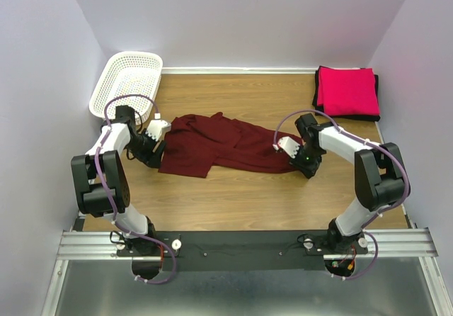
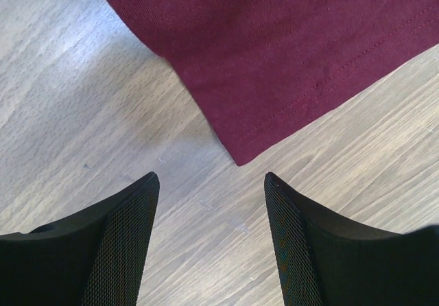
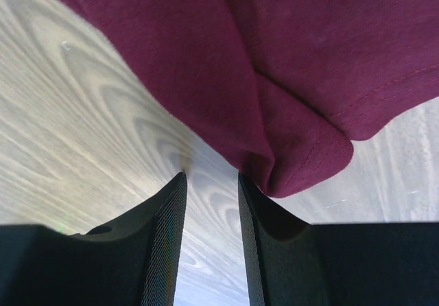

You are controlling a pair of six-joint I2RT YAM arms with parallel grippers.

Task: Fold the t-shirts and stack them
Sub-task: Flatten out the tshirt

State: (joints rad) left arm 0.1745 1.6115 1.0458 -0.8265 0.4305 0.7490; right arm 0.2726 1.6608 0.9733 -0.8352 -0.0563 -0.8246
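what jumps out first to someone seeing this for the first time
A dark maroon t-shirt lies crumpled across the middle of the table, with the left arm and right arm at its two ends. In the far right corner a bright pink-red t-shirt sits folded on a black one.

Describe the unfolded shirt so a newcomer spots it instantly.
On the wooden tabletop, look between the left gripper and right gripper. The dark maroon cloth t-shirt lies there rumpled and spread wide. The only other shirts, a bright pink-red one atop a black one, are folded square in the far right corner.
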